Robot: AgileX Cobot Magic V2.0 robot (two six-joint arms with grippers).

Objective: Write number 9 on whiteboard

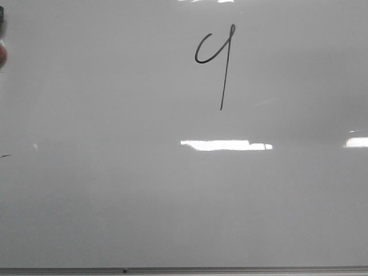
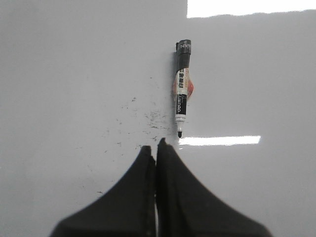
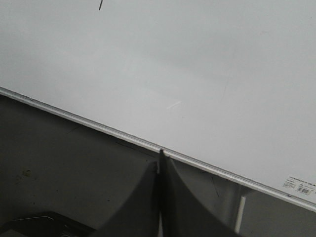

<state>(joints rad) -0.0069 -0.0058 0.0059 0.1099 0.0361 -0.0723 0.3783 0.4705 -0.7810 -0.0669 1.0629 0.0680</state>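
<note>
The whiteboard (image 1: 115,201) fills the front view, with the number 9 (image 1: 217,57) drawn in thin black marker near its top centre. Neither gripper shows in the front view. In the left wrist view my left gripper (image 2: 155,145) is shut and empty above the whiteboard (image 2: 59,74). A black-and-white marker (image 2: 181,89) lies uncapped on the board just beyond the fingertips, tip toward them, not touching. In the right wrist view my right gripper (image 3: 160,157) is shut and empty over the whiteboard's metal edge strip (image 3: 89,122). The tail end of the 9 (image 3: 100,5) shows at that view's edge.
Small black marker specks (image 2: 148,118) dot the board beside the marker. A tiny black dash (image 1: 4,156) sits at the board's left edge. A dark and red object (image 1: 2,46) peeks in at the far left. Dark table surface (image 3: 59,168) lies off the board's edge.
</note>
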